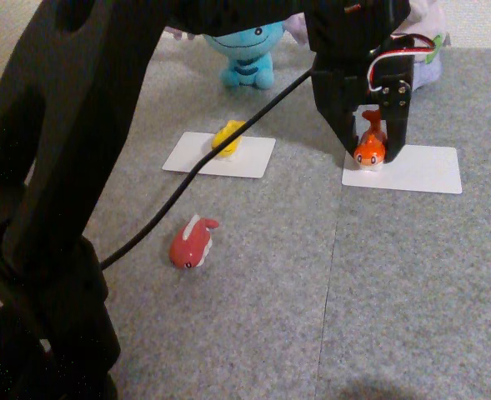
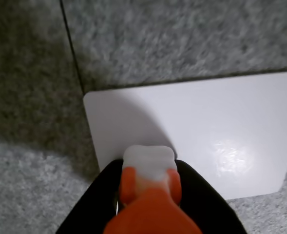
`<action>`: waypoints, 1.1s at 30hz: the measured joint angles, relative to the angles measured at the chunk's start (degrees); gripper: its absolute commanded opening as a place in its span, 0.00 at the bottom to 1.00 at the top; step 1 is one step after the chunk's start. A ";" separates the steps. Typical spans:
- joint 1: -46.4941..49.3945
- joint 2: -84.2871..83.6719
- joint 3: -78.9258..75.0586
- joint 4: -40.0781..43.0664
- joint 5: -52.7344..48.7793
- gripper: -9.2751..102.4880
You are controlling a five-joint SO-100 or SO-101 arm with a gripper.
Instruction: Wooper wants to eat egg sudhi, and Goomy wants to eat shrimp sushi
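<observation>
My gripper [image 1: 370,157] is shut on the shrimp sushi [image 1: 370,148], an orange fish figurine, holding it nose-down on the left edge of a white card [image 1: 420,171]. In the wrist view, the black fingers flank the orange and white figurine [image 2: 150,195] over the card's [image 2: 206,126] near-left corner. Goomy [image 1: 428,71], pale lilac, is mostly hidden behind the gripper at the top right. The egg sudhi [image 1: 228,136], a yellow fish figurine, lies on another white card [image 1: 253,158] in front of blue Wooper [image 1: 245,46].
A red fish figurine [image 1: 192,243] lies on the grey carpet at centre left. The black arm [image 1: 53,208] fills the left side, and its cable [image 1: 153,221] runs diagonally over the left card. Open carpet lies at the front right.
</observation>
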 measured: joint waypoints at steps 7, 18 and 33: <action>0.70 0.00 -0.35 0.44 0.00 0.12; 3.25 0.00 -0.35 -0.70 0.00 0.22; 2.90 0.35 -0.35 -0.09 0.70 0.35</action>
